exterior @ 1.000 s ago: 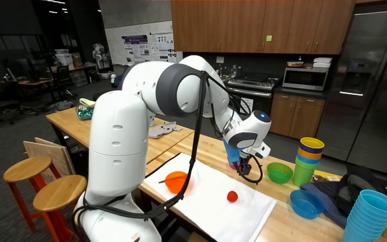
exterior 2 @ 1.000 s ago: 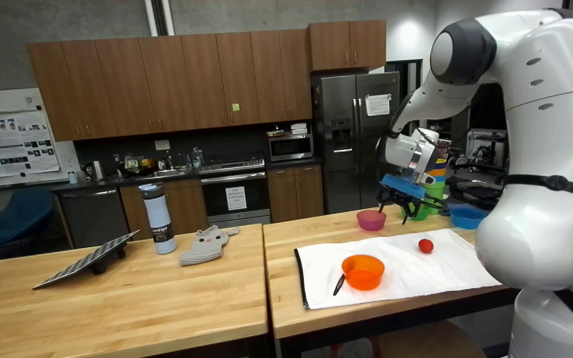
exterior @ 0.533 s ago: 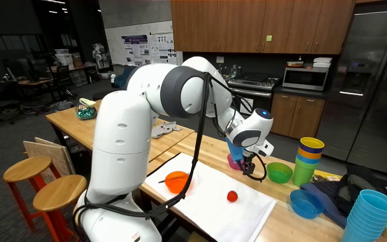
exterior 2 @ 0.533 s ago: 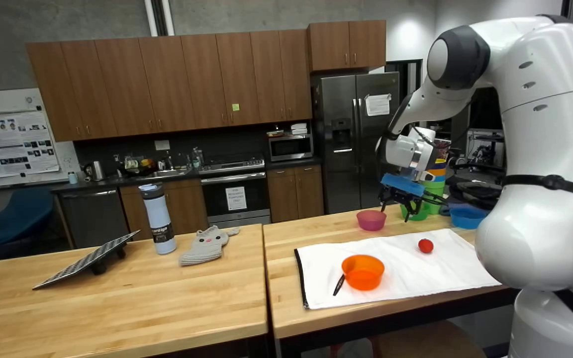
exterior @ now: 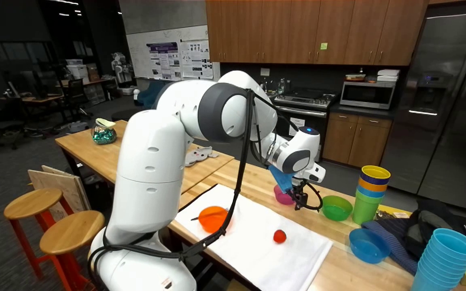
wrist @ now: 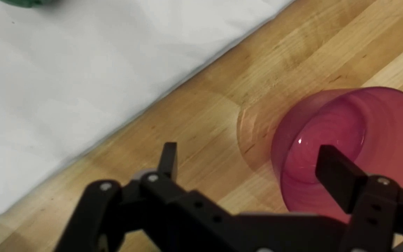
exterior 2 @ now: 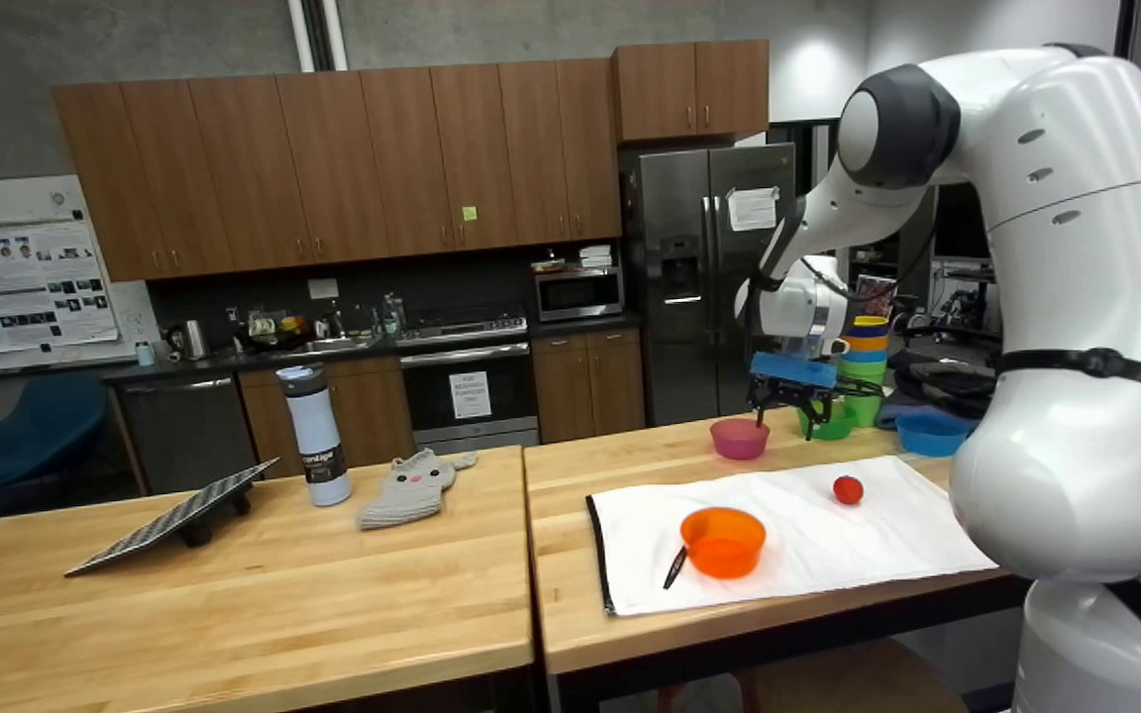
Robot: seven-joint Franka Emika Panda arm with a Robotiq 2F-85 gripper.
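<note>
gripper (wrist: 247, 152) spread wide, its two black fingers (wrist: 338, 175) standing far apart, with bare wood and one side of a pink bowl (wrist: 390, 140) showing between them. the bowl sits upright on the wooden table (wrist: 292, 52), a strip of wood parting it from a white cloth (wrist: 82, 87). in the wrist view one finger crosses over the inside of the bowl while its twin stands over plain wood; whether that finger touches the bowl or only hangs above it, i can't tell. in both exterior views the arm (exterior: 156, 141) reaches out over the table and the gripper points down, between the pink bowl and a green bowl (exterior: 337, 209), with a blue piece (exterior 2: 794, 369) fixed just above the fingers. on the cloth lie a small red ball (exterior 2: 848, 489) and, well apart from it, an orange bowl (exterior 2: 723, 543) with a black pen (exterior 2: 674, 568) at its side; whether the pen leans inside is hard to see. just beside the green bowl stands a stack of cups (exterior: 365, 210), yellow at the top and green at the bottom, with a blue bowl (exterior: 369, 245) near it. in an exterior view a column of turquoise cups (exterior: 445, 258) stands farther along. on the adjoining table (exterior 2: 382, 594) a grey knitted mitt (exterior 2: 407, 495) with a face lies near an upright pale blue bottle (exterior 2: 313, 421).
</note>
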